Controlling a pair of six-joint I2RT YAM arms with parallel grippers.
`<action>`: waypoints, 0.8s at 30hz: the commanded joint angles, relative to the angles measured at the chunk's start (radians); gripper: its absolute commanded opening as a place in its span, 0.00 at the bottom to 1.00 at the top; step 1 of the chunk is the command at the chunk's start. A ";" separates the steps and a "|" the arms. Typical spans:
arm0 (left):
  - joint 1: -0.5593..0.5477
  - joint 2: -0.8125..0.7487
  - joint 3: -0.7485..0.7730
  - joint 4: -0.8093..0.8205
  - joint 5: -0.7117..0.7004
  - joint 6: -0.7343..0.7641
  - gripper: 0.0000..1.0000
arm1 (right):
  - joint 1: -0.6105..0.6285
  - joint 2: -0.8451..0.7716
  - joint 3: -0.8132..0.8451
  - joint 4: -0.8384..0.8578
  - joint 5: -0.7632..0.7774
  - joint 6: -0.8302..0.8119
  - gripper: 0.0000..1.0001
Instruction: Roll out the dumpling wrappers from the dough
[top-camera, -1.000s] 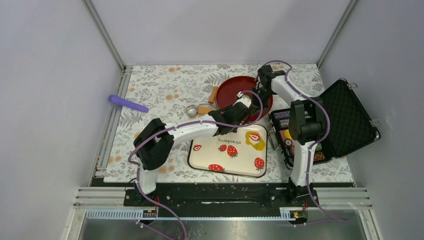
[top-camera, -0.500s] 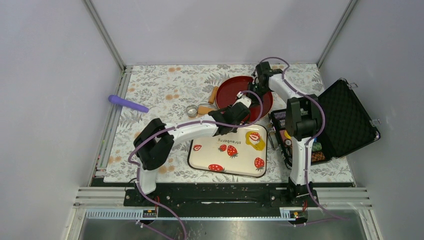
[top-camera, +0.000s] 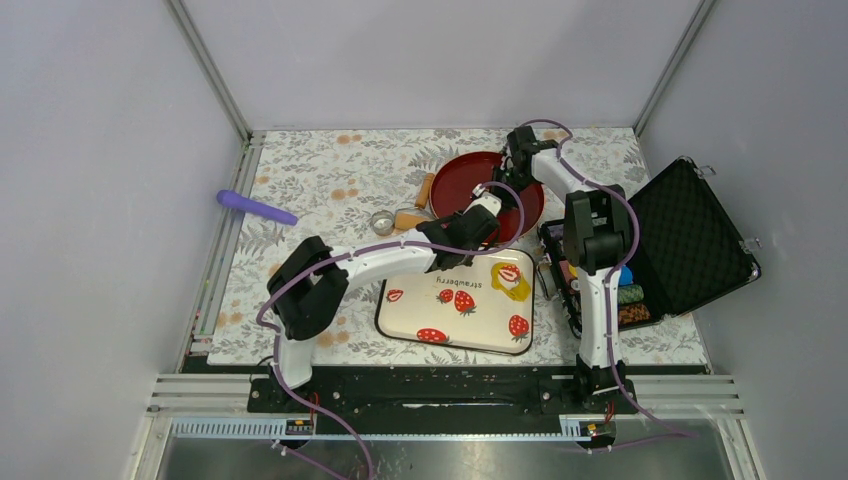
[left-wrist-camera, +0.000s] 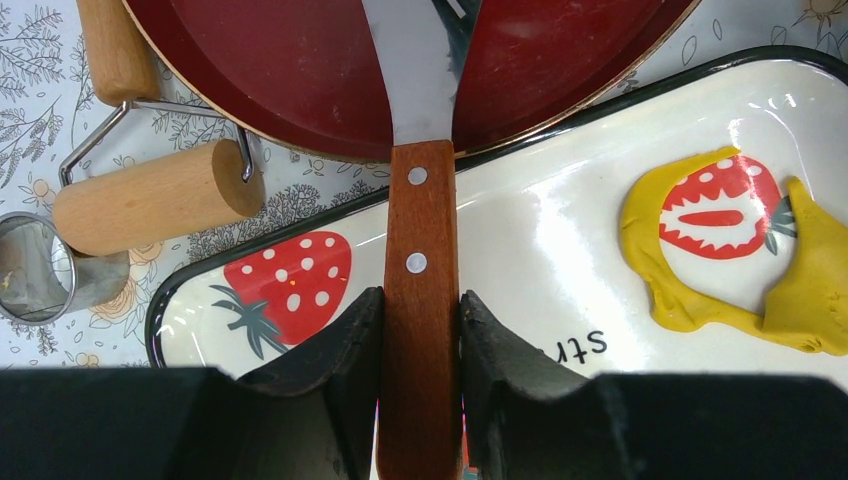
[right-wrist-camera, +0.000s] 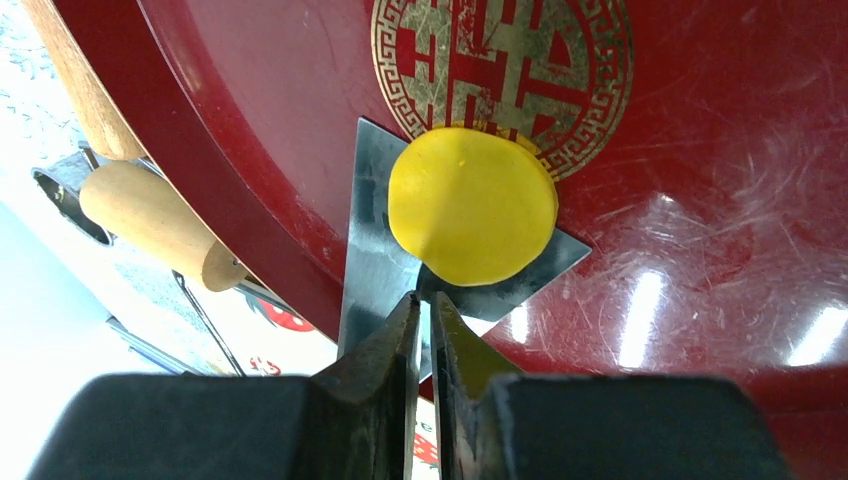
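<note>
Left pincer (left-wrist-camera: 420, 335) clamps spatula (left-wrist-camera: 419, 215), right pincer (right-wrist-camera: 424, 305) closed at dough (right-wrist-camera: 472, 205) rim, hold untellable; risk: I tug, soft dough tears or sticks.

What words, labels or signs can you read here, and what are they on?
"strawberry": printed on the tray, upside down in the top view; the left wrist view shows only "str".
Gold round emblem on the red plate: a sign, with no letters I can read.
Anything written on the items in the case: too small to read.
</note>
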 joint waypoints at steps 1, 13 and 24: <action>0.000 -0.014 0.005 0.031 -0.022 -0.011 0.00 | 0.011 0.031 0.037 -0.003 -0.021 0.013 0.15; 0.000 -0.059 0.057 -0.032 -0.055 0.008 0.00 | 0.012 0.045 0.061 -0.027 0.067 0.037 0.15; 0.000 -0.102 0.109 -0.088 -0.063 0.025 0.00 | 0.012 0.069 0.089 -0.058 0.091 0.031 0.15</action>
